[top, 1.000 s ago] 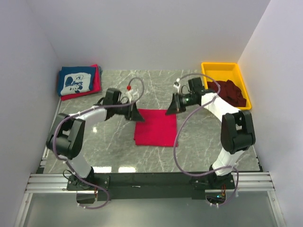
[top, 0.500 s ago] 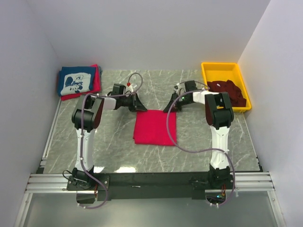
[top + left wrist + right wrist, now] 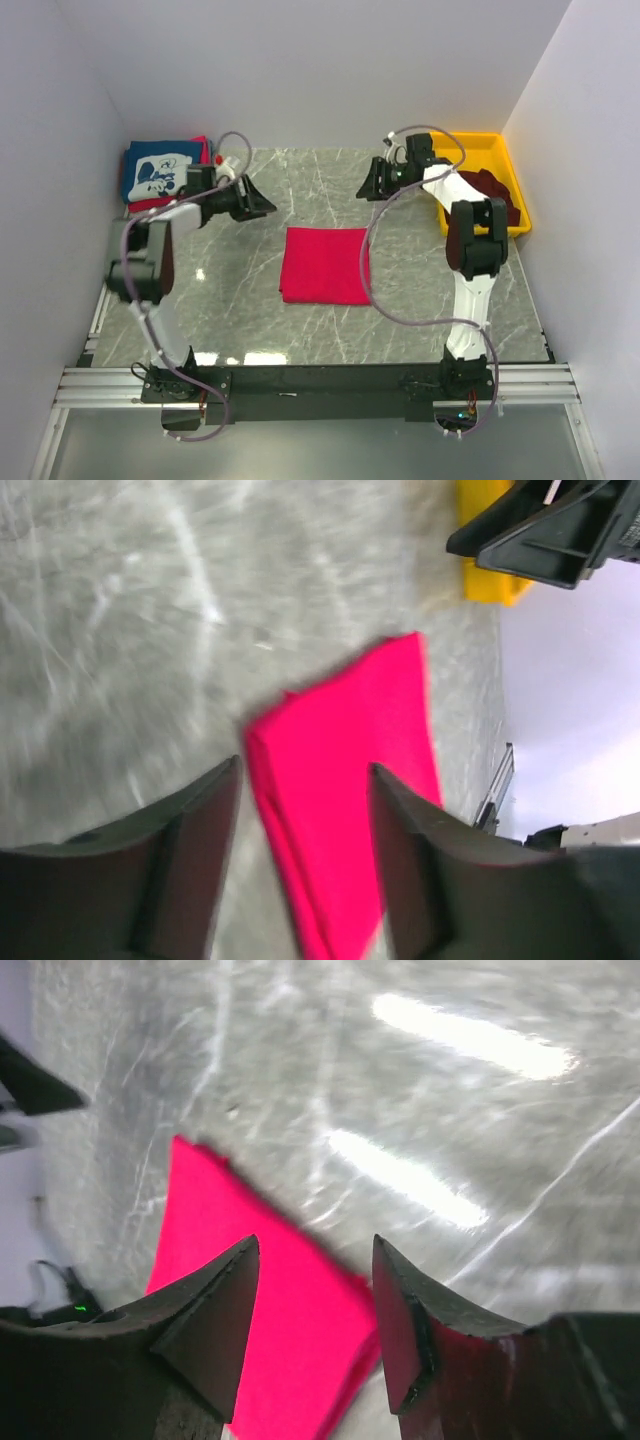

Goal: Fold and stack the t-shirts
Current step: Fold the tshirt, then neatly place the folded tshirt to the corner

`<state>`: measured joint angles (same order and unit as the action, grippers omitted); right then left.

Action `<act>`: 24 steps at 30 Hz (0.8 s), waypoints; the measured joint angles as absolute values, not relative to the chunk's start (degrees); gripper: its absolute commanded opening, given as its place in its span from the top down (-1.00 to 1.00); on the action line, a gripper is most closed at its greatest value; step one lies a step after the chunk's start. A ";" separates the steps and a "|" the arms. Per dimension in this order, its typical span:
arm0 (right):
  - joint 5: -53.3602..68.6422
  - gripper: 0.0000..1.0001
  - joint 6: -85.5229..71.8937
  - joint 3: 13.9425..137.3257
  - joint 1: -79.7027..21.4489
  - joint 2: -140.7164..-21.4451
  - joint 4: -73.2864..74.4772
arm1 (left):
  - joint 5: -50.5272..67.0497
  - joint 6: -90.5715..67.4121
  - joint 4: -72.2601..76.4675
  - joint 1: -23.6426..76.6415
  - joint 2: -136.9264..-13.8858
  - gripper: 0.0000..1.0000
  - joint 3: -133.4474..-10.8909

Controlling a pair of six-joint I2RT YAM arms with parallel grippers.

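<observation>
Apparently done folding the red shirt point(image 3: 324, 264) at centre. Hovering with left gripper point(image 3: 264, 204) and right gripper point(image 3: 368, 187) half open, empty. Next: grip it, carry to far-left stack point(image 3: 160, 172).

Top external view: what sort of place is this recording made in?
Most likely a lab robot cell, not a home: plain white walls box in a grey marble-patterned tabletop, with an extruded aluminium rail along its near edge.
</observation>
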<state>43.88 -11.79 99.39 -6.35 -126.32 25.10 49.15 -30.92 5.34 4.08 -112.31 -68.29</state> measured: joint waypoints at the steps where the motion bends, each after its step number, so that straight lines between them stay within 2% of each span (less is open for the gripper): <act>1: 42.85 -0.14 -10.57 98.87 -6.90 -124.29 25.76 | 48.93 -30.59 4.95 3.53 -108.73 -0.43 -66.54; 5: 34.20 -0.15 -4.01 93.27 -14.06 -110.00 28.32 | 48.29 -29.04 2.07 0.32 -94.02 -0.81 -61.36; 6: 31.51 -0.15 -2.35 91.46 -17.47 -106.19 28.34 | 48.18 -28.34 1.19 -1.06 -91.11 -0.97 -60.60; 11: 20.25 -0.02 3.75 82.89 -38.76 -94.24 27.90 | 47.68 -25.47 -6.22 -10.61 -82.56 -0.99 -57.25; 15: 12.10 0.00 6.55 79.00 -51.83 -95.68 29.12 | 46.13 -23.53 -12.88 -13.52 -81.62 -0.99 -55.55; 24: 0.32 0.10 8.43 80.27 -62.61 -106.63 32.36 | 43.38 -22.37 -20.53 -13.54 -77.14 -0.99 -50.46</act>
